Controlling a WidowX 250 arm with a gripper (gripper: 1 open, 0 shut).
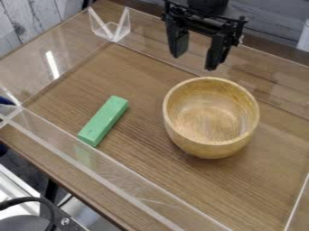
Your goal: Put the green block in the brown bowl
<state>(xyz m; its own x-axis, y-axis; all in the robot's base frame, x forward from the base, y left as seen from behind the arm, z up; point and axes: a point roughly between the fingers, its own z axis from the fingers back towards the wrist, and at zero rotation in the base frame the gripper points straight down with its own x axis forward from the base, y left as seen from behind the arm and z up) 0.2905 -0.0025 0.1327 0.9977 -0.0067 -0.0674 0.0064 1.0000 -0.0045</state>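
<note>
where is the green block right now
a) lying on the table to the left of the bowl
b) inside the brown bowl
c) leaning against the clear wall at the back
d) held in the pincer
a: the green block lies flat on the wooden table, apart from the brown bowl and to its left in the picture, while the pincer hangs open and empty above the bowl's far side.
</note>
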